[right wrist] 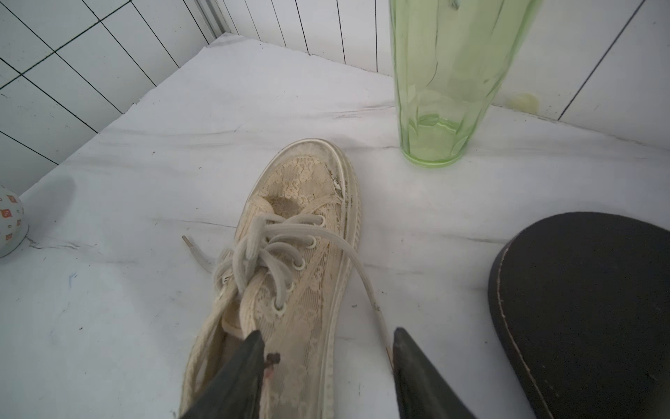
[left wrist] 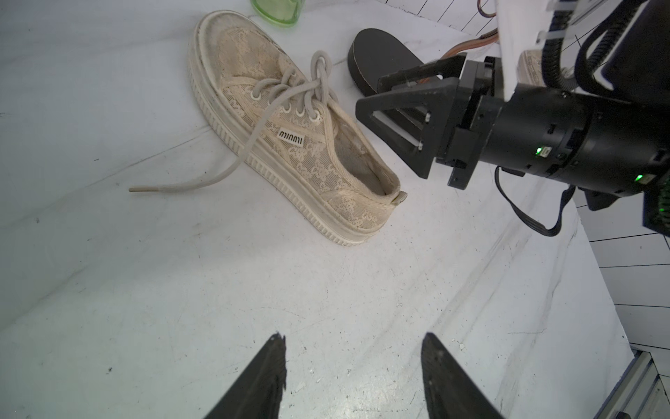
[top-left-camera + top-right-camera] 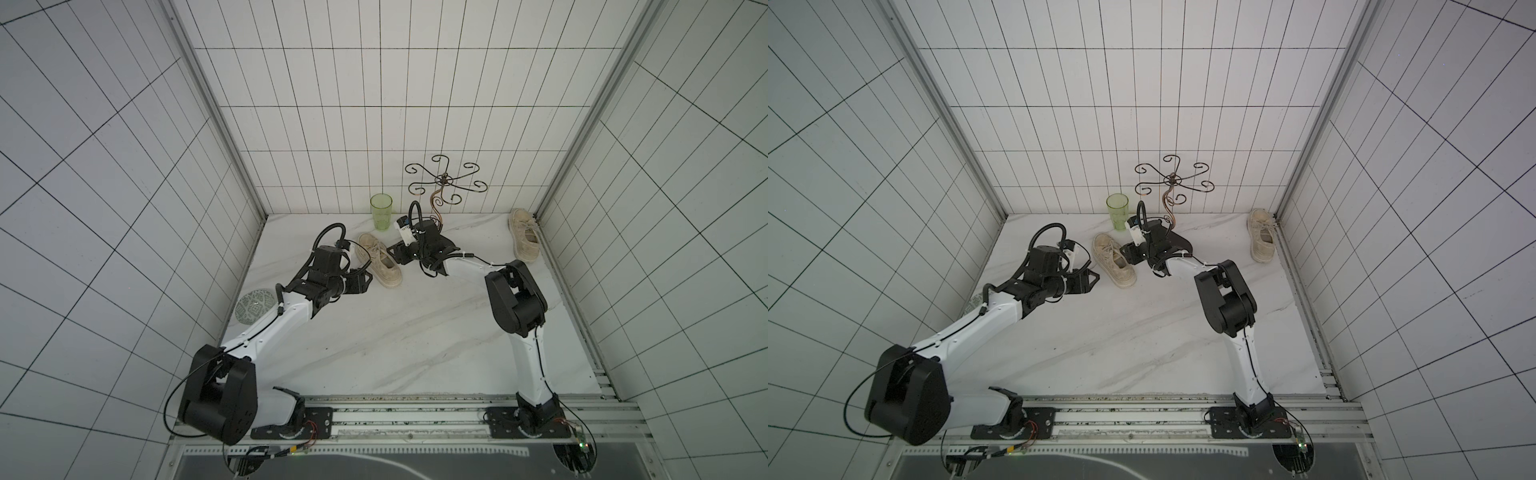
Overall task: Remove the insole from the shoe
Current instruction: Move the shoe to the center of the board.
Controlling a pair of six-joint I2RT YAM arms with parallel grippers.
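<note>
A beige lace shoe (image 3: 380, 259) (image 3: 1113, 259) lies on its sole mid-table, laces loose. Its opening (image 2: 357, 156) shows a pale grey inside where the insole sits; little of it can be made out. My right gripper (image 1: 328, 335) (image 3: 395, 253) hovers open at the shoe's collar. One of its fingers (image 1: 246, 362) is over the opening, and the other is outside the shoe's side wall, above the table. My left gripper (image 2: 353, 341) (image 3: 365, 284) stands open over bare table near the heel (image 2: 397, 197), touching nothing.
A green cup (image 3: 381, 211) (image 1: 442, 90) stands just behind the toe. A wire mug tree (image 3: 446, 180) has its dark round base (image 1: 580, 308) right beside the right gripper. A second shoe (image 3: 524, 235) lies at the back right wall. A patterned disc (image 3: 254, 306) sits at the left edge.
</note>
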